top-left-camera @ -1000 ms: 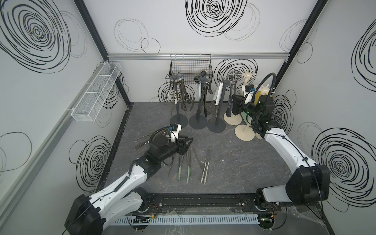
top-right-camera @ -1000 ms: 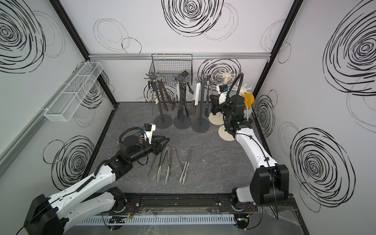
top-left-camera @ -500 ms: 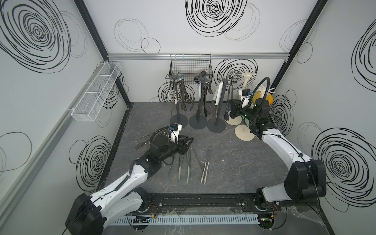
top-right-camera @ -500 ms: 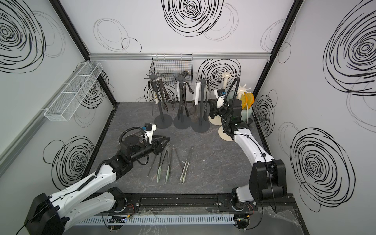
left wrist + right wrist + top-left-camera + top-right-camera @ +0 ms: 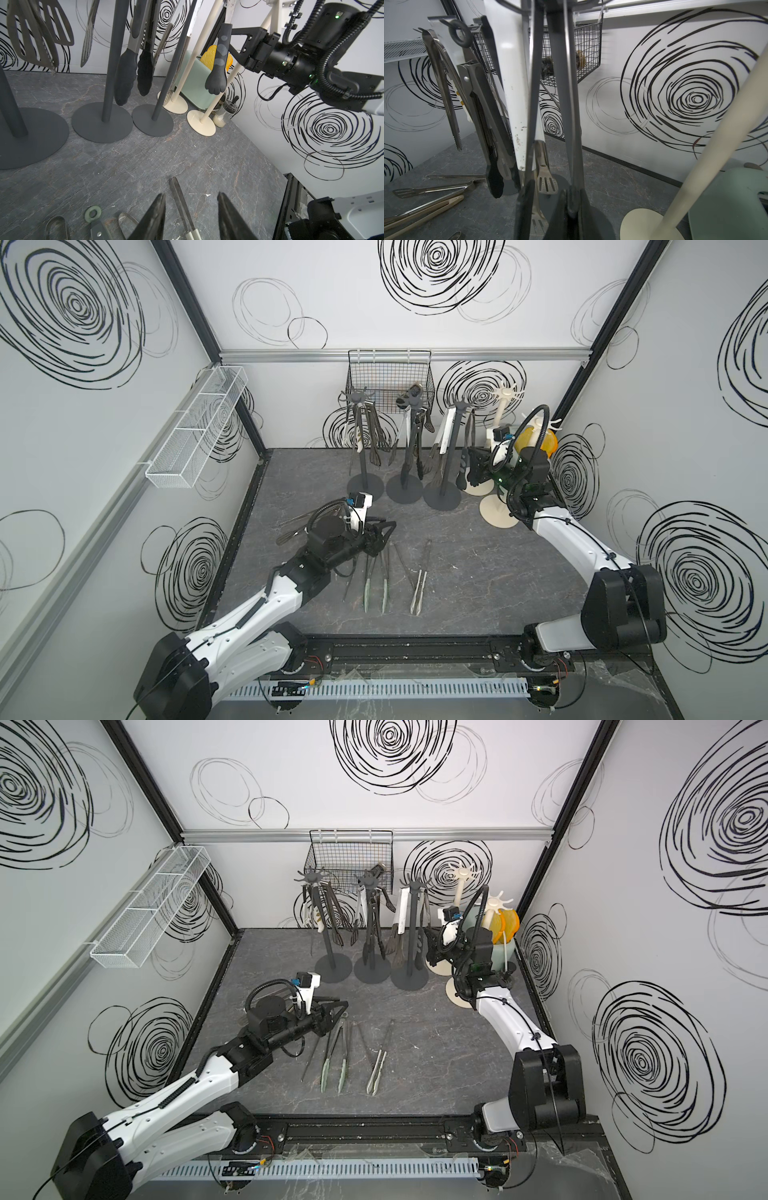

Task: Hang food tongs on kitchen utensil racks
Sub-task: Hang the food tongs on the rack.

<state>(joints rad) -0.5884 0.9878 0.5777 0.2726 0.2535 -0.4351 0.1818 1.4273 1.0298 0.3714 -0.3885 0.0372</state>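
Three dark grey kitchen utensil racks (image 5: pixel 451 456) stand at the back with food tongs hanging from their hooks; two cream racks (image 5: pixel 500 418) stand to their right. My right gripper (image 5: pixel 471 466) (image 5: pixel 572 193) is shut on black-tipped tongs (image 5: pixel 218 79) beside the rightmost dark rack. The tongs' steel arm (image 5: pixel 573 135) runs up toward the hooks; I cannot tell whether it rests on one. My left gripper (image 5: pixel 384 526) (image 5: pixel 191 199) hovers open, holding nothing, above white-tipped tongs (image 5: pixel 180 199) on the floor. Green-tipped tongs (image 5: pixel 374 585) lie beside them.
A black wire basket (image 5: pixel 388 377) hangs on the back wall and a white mesh tray (image 5: pixel 195 435) on the left wall. A pale green container (image 5: pixel 500 952) with orange pieces sits in the back right corner, a small jar (image 5: pixel 225 112) next to it. More tongs (image 5: pixel 299 522) lie behind my left arm.
My right gripper has carried the black-tipped tongs slightly down, beside the rightmost dark grey rack. My left arm has not moved.
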